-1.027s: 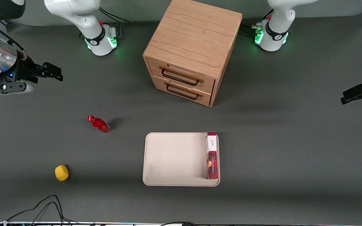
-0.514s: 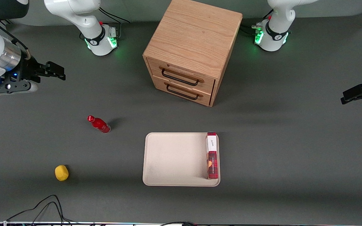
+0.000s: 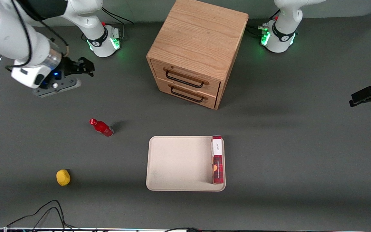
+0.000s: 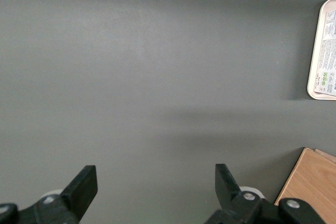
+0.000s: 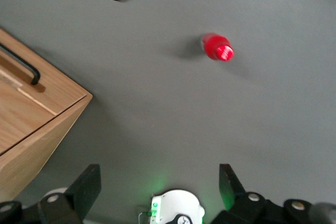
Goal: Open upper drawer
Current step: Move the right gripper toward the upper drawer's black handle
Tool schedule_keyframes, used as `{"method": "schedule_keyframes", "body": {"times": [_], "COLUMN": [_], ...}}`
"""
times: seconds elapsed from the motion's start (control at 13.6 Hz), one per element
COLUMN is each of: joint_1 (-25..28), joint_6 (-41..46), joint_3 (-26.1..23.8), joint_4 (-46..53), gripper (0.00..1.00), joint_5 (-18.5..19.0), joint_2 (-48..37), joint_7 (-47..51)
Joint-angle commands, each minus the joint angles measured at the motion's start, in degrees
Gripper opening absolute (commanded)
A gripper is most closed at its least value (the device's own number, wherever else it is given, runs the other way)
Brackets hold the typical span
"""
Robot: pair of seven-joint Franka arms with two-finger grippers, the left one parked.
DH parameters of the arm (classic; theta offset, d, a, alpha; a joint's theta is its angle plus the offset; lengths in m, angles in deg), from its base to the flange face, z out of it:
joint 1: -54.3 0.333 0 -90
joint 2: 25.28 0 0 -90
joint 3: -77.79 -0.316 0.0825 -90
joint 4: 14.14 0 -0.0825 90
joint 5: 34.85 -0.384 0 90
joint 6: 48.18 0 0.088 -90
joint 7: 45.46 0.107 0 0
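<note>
Upper drawer (image 3: 185, 77) sits closed in the oak cabinet (image 3: 198, 42), its black handle (image 3: 184, 80) just above the twin lower drawer (image 3: 187, 94). Taking the cabinet as landmark and sweeping from the working arm's end of the surface (image 3: 301, 145): the gripper (image 3: 87, 66) hangs in the air well apart from the cabinet front, fingers spread with nothing between them; a yellow ball (image 3: 63, 177) lies much nearer the front camera; a red bottle (image 3: 101, 127) lies between ball and cabinet; a tray (image 3: 179, 164) in front of the cabinet holds a red box (image 3: 217, 159) at its edge.
</note>
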Motion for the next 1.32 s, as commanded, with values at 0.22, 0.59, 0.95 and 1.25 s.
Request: {"method": "schedule_keyframes", "body": {"times": [0.22,0.59,0.95,1.25], "joint_1": [0.24,0.15,2.26,6.48], "joint_6": [-6.7,-8.64,-14.08,-14.35], "joint_3": [-9.39,-18.08,-19.94,-19.94], "joint_4": [2.06,9.17,9.53,13.3], "gripper": [1.0,1.0,1.0,1.0], "joint_5": [-2.06,-3.91,-2.94,1.28], "joint_2": [4.23,15.21,18.3,23.66], "joint_7": [-5.61,-10.36,-14.05,-16.68]}}
